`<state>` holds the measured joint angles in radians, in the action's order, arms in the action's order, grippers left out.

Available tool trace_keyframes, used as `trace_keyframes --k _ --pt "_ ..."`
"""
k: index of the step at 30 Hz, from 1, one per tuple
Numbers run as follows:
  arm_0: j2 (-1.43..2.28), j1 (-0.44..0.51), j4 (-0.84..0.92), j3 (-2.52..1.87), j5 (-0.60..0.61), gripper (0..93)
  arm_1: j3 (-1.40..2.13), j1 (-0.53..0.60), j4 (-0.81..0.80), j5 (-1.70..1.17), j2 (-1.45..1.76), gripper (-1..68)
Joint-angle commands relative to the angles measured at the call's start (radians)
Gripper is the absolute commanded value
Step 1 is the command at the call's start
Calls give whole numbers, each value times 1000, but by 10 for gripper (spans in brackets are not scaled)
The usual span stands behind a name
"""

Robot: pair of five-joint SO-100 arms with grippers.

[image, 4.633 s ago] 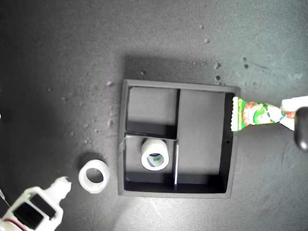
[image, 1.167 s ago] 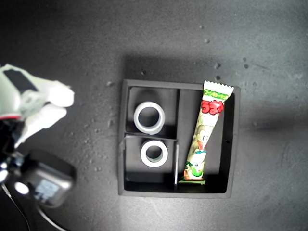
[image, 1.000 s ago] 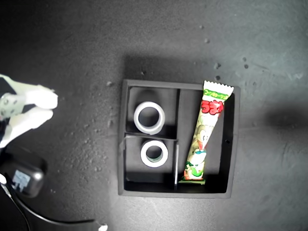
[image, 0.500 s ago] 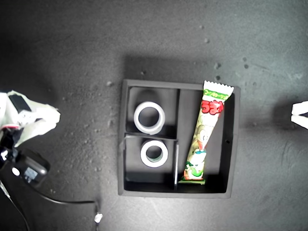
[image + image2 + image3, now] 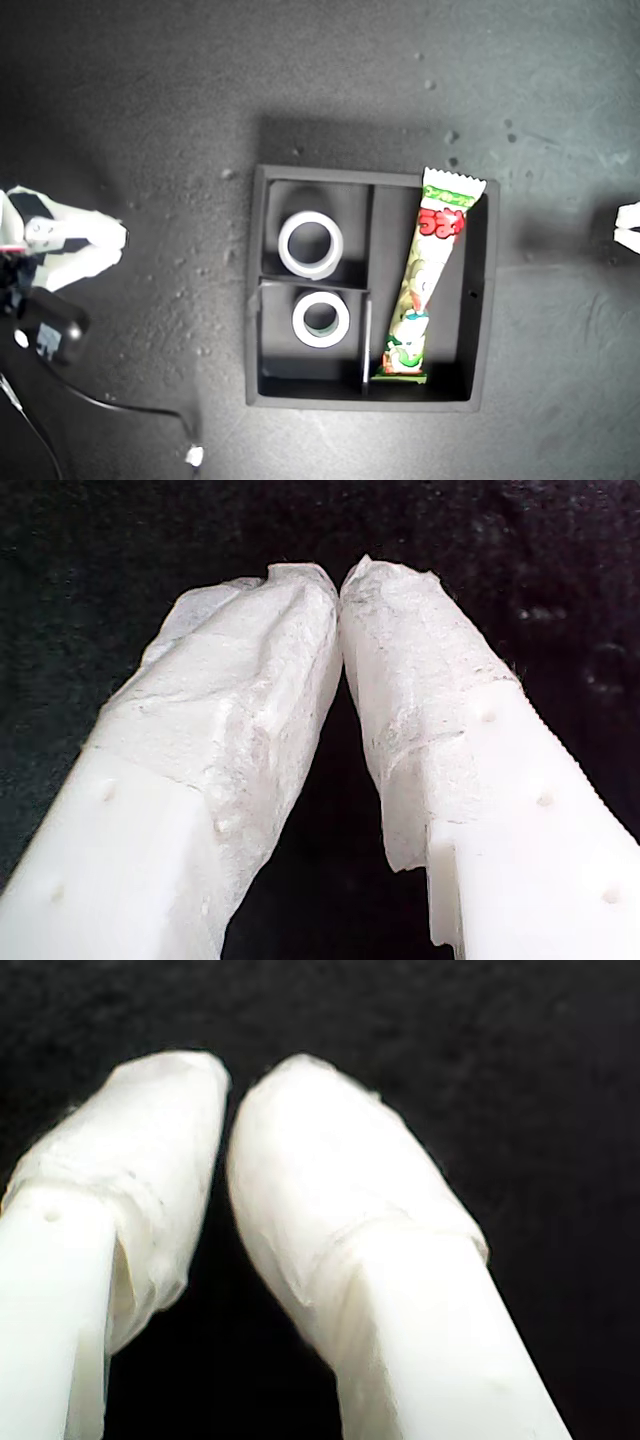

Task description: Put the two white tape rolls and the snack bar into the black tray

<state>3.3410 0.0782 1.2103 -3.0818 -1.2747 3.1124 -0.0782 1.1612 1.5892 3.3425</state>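
The black tray (image 5: 256,290) lies in the middle of the exterior view. One white tape roll (image 5: 285,245) lies flat in its upper small compartment, the other tape roll (image 5: 298,320) in the lower one. The snack bar (image 5: 430,280) rests slanted in the long compartment, its top end on the rim. My first gripper (image 5: 340,580) is shut on nothing over the dark surface. My second gripper (image 5: 228,1085) is shut too, empty. One gripper (image 5: 115,240) sits at the exterior view's left and white fingertips (image 5: 628,225) at its right edge, both away from the tray. The wrist views do not tell which is which.
A black camera module (image 5: 50,335) and a thin black cable (image 5: 100,405) hang from the arm at the exterior view's left. Pale specks dot the dark tabletop (image 5: 450,135) around the tray.
Earlier one roll lay outside the tray and the snack bar was held at its right rim; both now lie inside. Both arms have since drawn back toward the exterior view's edges.
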Motion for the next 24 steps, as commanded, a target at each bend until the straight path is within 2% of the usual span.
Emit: trace_keyframes --k 1,2,6,9,14,18,24 --pt "46 -15 86 -57 -69 0 12 9 126 -69 0 -5" --pt "46 -6 114 -57 -103 0 12 28 173 -66 0 -5" --pt "46 31 160 -57 -209 2 12 87 181 -20 -6 -1" --pt "46 40 184 -57 -253 2 12 97 181 -23 -5 70" --pt "44 57 184 -57 -133 2 12 77 181 -287 -5 70" --pt "44 57 184 -57 -78 2 12 86 179 -311 6 70" --pt "44 57 184 -57 -81 2 12 87 179 -311 6 70"
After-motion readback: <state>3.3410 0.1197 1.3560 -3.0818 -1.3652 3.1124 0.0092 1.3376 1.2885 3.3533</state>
